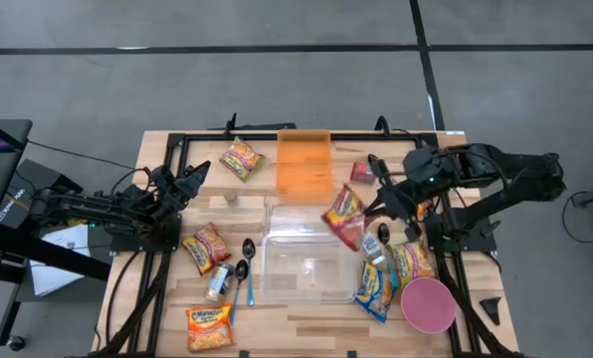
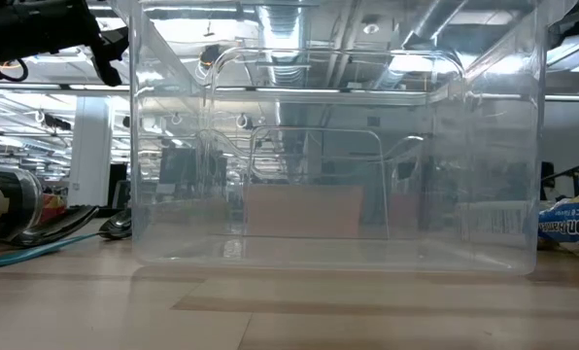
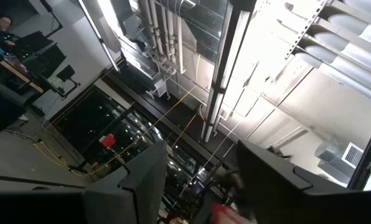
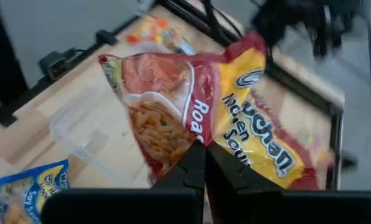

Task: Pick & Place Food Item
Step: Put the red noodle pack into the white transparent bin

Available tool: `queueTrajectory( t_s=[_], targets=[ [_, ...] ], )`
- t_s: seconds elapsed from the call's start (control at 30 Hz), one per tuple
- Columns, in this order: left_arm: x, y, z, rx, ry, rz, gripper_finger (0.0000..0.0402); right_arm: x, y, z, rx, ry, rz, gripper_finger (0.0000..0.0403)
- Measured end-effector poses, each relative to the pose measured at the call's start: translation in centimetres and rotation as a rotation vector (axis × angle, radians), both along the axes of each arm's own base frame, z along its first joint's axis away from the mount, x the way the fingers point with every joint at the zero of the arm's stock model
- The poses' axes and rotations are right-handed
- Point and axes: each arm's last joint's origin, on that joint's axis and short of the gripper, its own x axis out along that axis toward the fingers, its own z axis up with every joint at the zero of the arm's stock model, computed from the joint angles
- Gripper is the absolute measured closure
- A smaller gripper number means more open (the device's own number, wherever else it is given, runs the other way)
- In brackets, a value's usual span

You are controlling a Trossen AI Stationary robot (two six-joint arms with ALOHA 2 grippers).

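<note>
Carry step: right gripper (image 4: 201,163) clamped shut on noodle packet (image 1: 344,216), centre-right of high view, above clear bin's (image 1: 277,288) corner. Next: move over bin, release. Left gripper (image 1: 193,180) half open, empty.

right gripper (image 1: 374,211): pinches red noodle pkt (image 1: 344,216), just over clear bin's (image 1: 309,267) far right corner
left gripper (image 1: 195,180): fingers apart, by table's (image 1: 306,318) left side
orange lid (image 1: 304,164): beyond bin
pink bowl (image 1: 428,304): near right corner

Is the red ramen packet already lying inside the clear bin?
No, the red ramen packet hangs pinched in the right hand above the rim of the clear bin, whose inside holds nothing.
</note>
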Motion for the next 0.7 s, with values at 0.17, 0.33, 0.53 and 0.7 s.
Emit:
queueTrajectory(
  t_s=[0.17,0.33,0.53,0.7],
  targets=[
    [0.0,0.0,0.0,0.0,0.0,0.0,0.0211,1.5,1.6,1.7,-0.121,0.068,0.149,0.0403],
    [0.0,0.0,0.0,0.0,0.002,0.0,0.0211,3.7,3.0,2.4,-0.228,0.152,0.271,0.0403],
    [0.1,0.0,-0.1,0.0,0.019,-0.001,0.0211,6.6,4.1,2.3,-0.319,0.203,0.378,0.0403],
    [0.2,0.0,-0.2,0.007,0.024,-0.012,0.0211,8.4,4.8,1.6,-0.335,0.23,0.403,0.0403]
  ],
)
